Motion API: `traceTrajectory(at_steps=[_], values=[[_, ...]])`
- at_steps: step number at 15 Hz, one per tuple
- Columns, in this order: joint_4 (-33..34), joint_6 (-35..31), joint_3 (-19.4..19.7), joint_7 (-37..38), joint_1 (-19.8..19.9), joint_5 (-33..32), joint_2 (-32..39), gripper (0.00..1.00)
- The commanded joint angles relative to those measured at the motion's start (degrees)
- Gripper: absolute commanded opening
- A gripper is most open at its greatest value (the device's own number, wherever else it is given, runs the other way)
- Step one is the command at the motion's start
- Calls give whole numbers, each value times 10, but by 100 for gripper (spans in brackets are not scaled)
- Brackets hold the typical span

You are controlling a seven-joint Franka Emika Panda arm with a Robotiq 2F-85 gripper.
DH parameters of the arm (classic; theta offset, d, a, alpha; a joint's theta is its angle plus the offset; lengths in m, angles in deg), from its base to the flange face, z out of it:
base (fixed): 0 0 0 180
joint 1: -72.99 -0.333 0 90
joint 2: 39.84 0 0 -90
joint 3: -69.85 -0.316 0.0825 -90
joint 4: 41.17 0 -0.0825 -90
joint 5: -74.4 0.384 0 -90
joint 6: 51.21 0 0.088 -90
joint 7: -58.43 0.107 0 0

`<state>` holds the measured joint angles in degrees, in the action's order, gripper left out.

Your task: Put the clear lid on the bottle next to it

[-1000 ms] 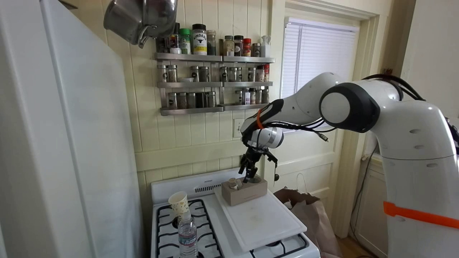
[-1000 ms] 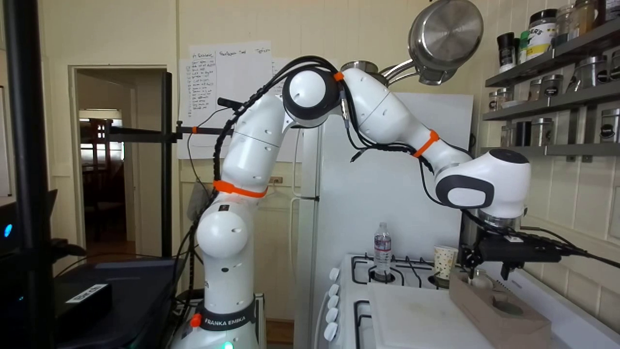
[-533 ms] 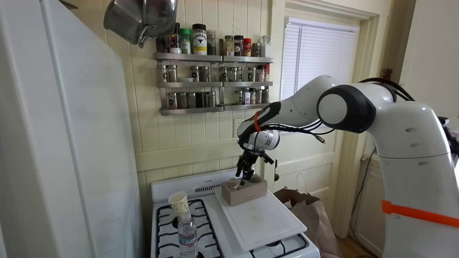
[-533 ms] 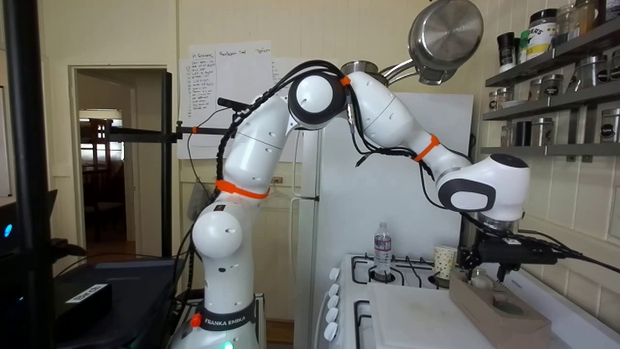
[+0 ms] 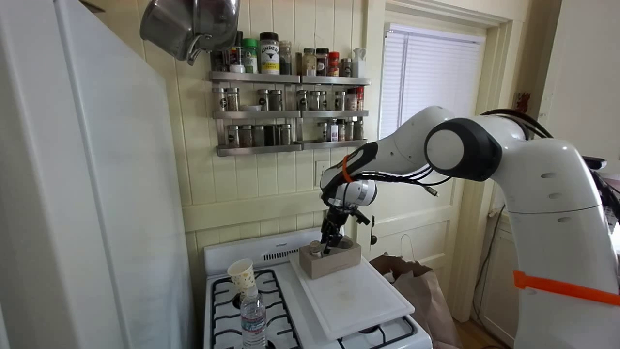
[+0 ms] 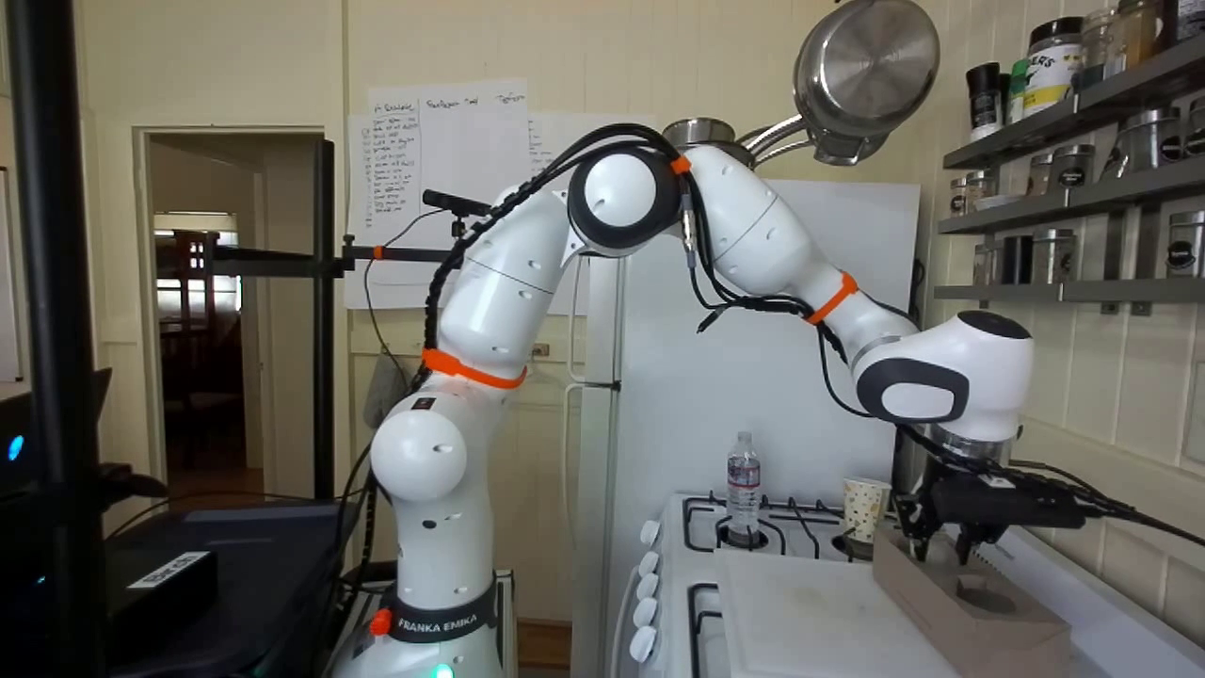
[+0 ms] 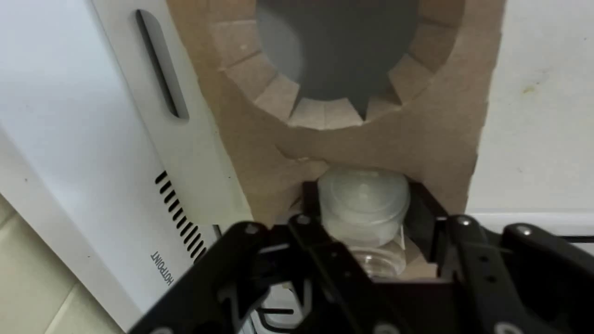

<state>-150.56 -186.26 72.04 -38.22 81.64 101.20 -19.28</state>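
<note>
Gripper (image 7: 364,199) low at the cardboard box (image 5: 334,266), fingers (image 7: 424,207) pinched on the clear lid (image 7: 363,208), one dark finger against each side. Lid at the box top, just beside the small clear bottle (image 7: 378,263), which is set in the same box; can't tell if lid and bottle touch. Round hole (image 7: 336,46) toward the box's other end. Box on a white board (image 5: 361,300) laid over the stove (image 5: 294,291). Also on the stove, in both exterior views: upright water bottle (image 5: 253,320), paper cup (image 5: 242,274). Brown paper bag (image 5: 428,293) beside it.
</note>
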Motion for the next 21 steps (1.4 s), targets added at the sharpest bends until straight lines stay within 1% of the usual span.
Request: traceTrajectory(at_steps=[1,3,6,9,10,11,12,14,15,16,18,21], values=[[0,-8,-14,18,12,-21,-2,24],[-30,-25,-12,23,11,-26,-35,24],[-82,-70,-7,24,8,-39,-95,24],[-111,-105,-5,38,-1,-64,-133,24],[-124,-121,0,57,-11,-99,-146,24],[-138,-146,9,86,-23,-161,-157,24],[-149,-155,19,112,-34,-208,-167,24],[-163,-177,75,167,-89,-300,-179,24],[-160,-176,106,192,-117,-347,-181,24],[-152,-173,134,220,-144,-394,-177,24],[-121,-157,178,278,-191,-487,-164,24],[-81,-129,225,372,-262,-627,-153,24]])
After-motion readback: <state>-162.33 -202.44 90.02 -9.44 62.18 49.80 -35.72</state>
